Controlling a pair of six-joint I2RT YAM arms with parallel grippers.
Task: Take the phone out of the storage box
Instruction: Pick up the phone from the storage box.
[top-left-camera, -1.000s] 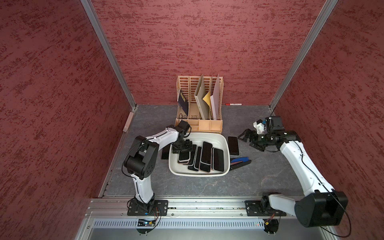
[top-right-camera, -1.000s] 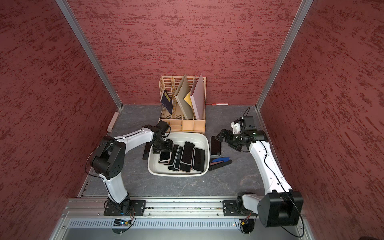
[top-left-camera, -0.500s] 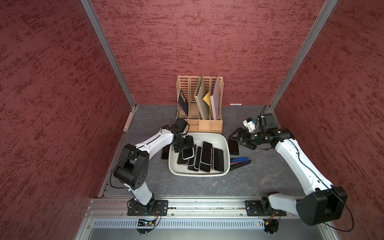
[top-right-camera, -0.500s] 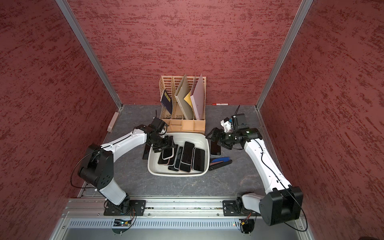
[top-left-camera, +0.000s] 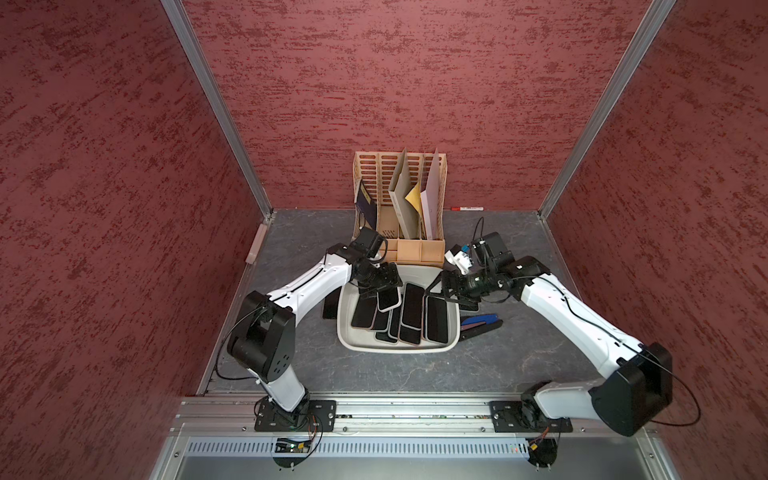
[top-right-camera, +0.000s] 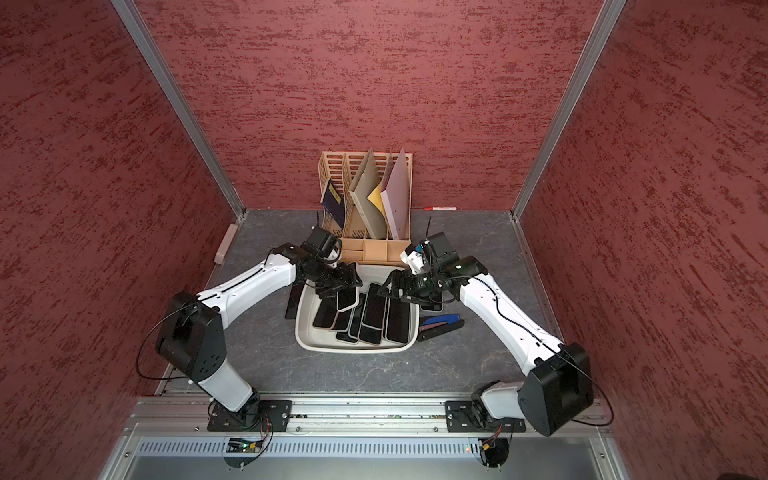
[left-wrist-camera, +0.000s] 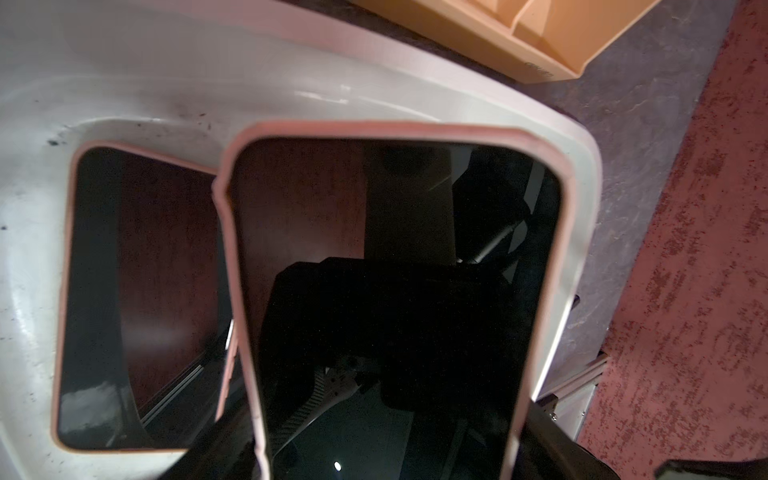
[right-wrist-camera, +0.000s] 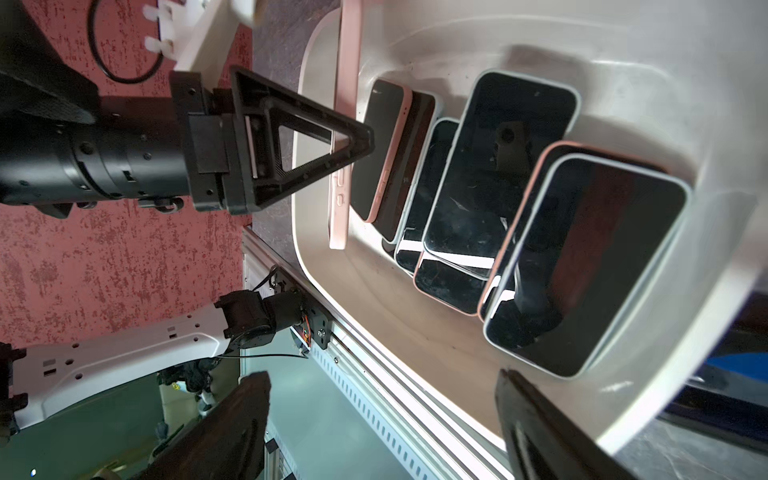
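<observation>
The storage box (top-left-camera: 395, 349) (top-right-camera: 353, 347) is a shallow off-white tub with several dark-screened phones lying in it. My left gripper (top-left-camera: 380, 286) (top-right-camera: 338, 286) is shut on a pink-cased phone (top-left-camera: 389, 298) (top-right-camera: 347, 299) over the box's far left corner. That phone (left-wrist-camera: 395, 270) fills the left wrist view above the box wall (left-wrist-camera: 208, 83). In the right wrist view the phone (right-wrist-camera: 345, 124) shows edge-on against a left finger (right-wrist-camera: 299, 153). My right gripper (top-left-camera: 440, 291) (top-right-camera: 392, 289) (right-wrist-camera: 382, 428) hangs open and holds nothing over the box's far right part.
A beige file rack (top-left-camera: 401, 208) with folders stands right behind the box. One phone (top-left-camera: 330, 305) lies on the table left of the box, another (top-left-camera: 469, 305) lies to its right under my right wrist. A blue and black tool (top-left-camera: 482, 322) lies beside the right rim.
My right arm has swung left from the table to over the box's right side, its jaws narrowing a little. My left arm's elbow dropped outward; the pink phone's end rose off the pile.
</observation>
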